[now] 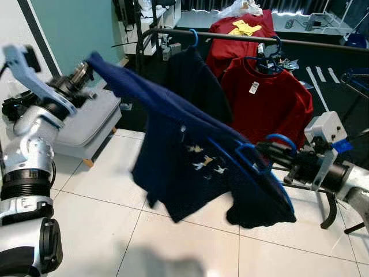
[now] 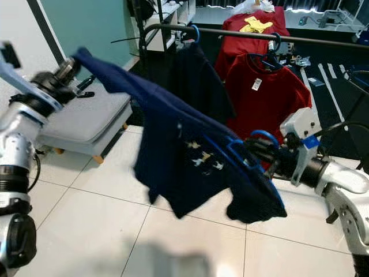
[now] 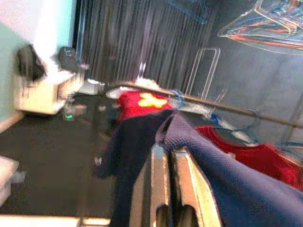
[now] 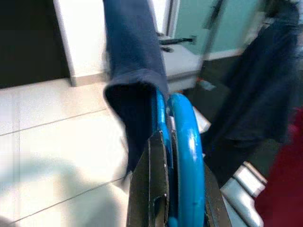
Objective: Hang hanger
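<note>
The navy blue printed T-shirt on its blue plastic hanger stretches between both arms above the white tiled floor, before the black metal clothes rail. Right gripper: fingers clamped on the hanger's hook. Left gripper: fingers pinched on the shirt's sleeve.

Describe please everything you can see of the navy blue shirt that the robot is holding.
The navy blue shirt is dark, soft knit cloth with a small pale print on its front. It sits on a blue hanger and is stretched slanting between both arms above the tiled floor. The left gripper pinches one sleeve end, held high; the right gripper clamps the hanger's hook lower down. The hem hangs loose. It is not yet on the rail.
</note>
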`<state>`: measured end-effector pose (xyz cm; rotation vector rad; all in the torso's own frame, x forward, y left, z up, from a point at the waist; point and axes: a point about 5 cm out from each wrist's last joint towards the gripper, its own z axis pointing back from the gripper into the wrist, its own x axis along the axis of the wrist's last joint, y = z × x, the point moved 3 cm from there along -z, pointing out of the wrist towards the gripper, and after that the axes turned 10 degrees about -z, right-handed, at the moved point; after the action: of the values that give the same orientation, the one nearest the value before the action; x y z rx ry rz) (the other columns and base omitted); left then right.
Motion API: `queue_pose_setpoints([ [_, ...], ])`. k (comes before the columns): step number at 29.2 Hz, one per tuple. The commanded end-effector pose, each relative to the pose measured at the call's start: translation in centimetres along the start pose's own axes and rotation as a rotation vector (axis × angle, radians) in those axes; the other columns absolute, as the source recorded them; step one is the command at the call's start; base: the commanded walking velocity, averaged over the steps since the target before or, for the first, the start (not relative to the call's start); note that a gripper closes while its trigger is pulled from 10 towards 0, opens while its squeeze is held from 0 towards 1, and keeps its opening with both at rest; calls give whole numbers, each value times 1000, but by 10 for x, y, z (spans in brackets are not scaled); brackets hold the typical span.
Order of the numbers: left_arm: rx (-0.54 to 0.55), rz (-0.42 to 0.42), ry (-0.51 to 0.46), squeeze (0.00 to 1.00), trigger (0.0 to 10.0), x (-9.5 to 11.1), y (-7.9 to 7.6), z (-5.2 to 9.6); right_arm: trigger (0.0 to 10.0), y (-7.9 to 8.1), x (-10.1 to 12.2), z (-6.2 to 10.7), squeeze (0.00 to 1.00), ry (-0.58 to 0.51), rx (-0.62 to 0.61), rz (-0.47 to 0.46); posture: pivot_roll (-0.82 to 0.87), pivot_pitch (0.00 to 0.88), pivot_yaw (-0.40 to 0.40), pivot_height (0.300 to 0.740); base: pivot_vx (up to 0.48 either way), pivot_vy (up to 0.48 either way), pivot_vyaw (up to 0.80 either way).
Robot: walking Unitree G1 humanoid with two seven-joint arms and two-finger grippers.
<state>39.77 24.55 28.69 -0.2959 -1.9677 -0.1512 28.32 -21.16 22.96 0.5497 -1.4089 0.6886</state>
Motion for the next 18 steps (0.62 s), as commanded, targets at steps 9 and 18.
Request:
queue_pose_setpoints([
  [9, 128, -108, 133, 0, 10000, -23, 19, 4, 0, 36, -2, -9, 0, 15, 208, -65, -28, 82, 29, 740, 0, 0, 0],
  [18, 126, -109, 96, 0, 10000, -14, 24, 3, 0, 31, 4, -6, 0, -19, 186, -73, -18, 83, 33, 740, 0, 0, 0],
])
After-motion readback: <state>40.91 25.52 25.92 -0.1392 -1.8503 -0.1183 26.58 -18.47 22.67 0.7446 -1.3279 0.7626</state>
